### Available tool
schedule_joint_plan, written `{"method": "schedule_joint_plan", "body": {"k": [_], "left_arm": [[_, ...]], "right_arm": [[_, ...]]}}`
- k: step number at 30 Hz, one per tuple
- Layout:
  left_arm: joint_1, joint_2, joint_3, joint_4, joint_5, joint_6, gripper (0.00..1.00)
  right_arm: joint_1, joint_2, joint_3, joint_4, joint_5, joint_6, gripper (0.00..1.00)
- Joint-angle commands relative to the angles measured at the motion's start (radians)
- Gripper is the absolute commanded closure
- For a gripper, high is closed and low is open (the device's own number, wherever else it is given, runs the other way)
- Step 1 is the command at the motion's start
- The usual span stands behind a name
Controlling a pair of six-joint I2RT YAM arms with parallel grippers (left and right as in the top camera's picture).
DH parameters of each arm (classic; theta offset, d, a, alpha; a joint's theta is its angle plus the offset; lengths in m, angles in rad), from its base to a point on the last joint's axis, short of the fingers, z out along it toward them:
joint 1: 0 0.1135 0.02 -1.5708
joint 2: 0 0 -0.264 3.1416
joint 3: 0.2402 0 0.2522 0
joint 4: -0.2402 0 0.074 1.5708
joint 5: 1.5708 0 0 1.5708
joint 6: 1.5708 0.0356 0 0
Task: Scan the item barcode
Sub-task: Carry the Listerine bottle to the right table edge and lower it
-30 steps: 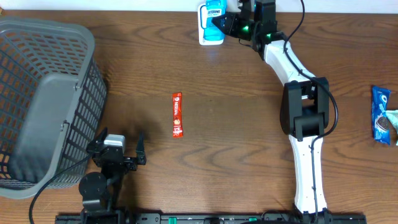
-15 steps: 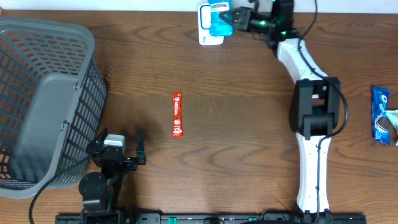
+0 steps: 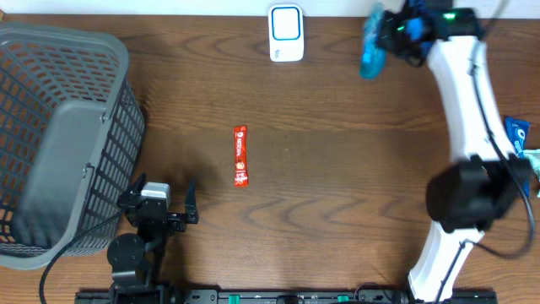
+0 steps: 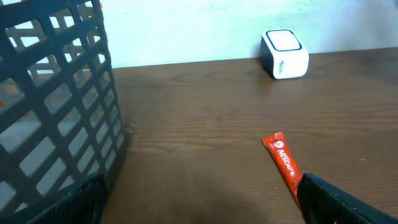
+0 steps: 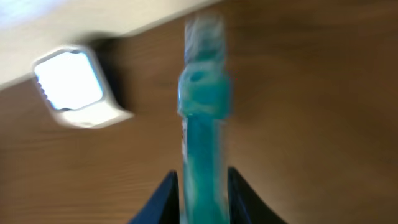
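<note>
The item is a teal-blue bottle [image 3: 371, 46], and my right gripper [image 3: 393, 30] is shut on it above the table's far right. It shows blurred in the right wrist view, where the bottle [image 5: 202, 118] stands up between the two dark fingers [image 5: 169, 193]. The white barcode scanner [image 3: 286, 32] stands at the far edge, left of the bottle and apart from it; the scanner [image 5: 74, 87] lies to the upper left of that view. My left gripper [image 3: 164, 189] rests open at the near left, nothing between its fingers.
A grey mesh basket [image 3: 59, 127] fills the left side, right beside the left gripper. A red Nescafe sachet [image 3: 240, 155] lies mid-table, its lower end by the left gripper's right finger [image 4: 339, 202]. A blue biscuit packet [image 3: 516, 156] lies at the right edge.
My right arm has swung right with the teal bottle, carrying it from over the scanner to well clear of it. The left arm has not moved.
</note>
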Motion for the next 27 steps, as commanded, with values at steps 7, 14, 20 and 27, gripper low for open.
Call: {"method": "schedule_joint_plan", "body": {"k": [7,14,20,27], "left_arm": [[-0.004,-0.003,-0.016,-0.026,0.005,0.013,0.02],[-0.004,-0.003,-0.016,-0.026,0.005,0.013,0.02],[-0.004,-0.003,-0.016,-0.026,0.005,0.013,0.02],[-0.004,-0.003,-0.016,-0.026,0.005,0.013,0.02]], "right_arm": [[-0.115,0.029,0.001,-0.293,0.734,0.049,0.92],[-0.147,0.076,0.0,-0.303,0.362,-0.024,0.53],[-0.12,0.171,-0.005,-0.374,0.293,-0.195,0.26],[-0.144,0.23,-0.145,-0.32,0.295,-0.375,0.26]]}}
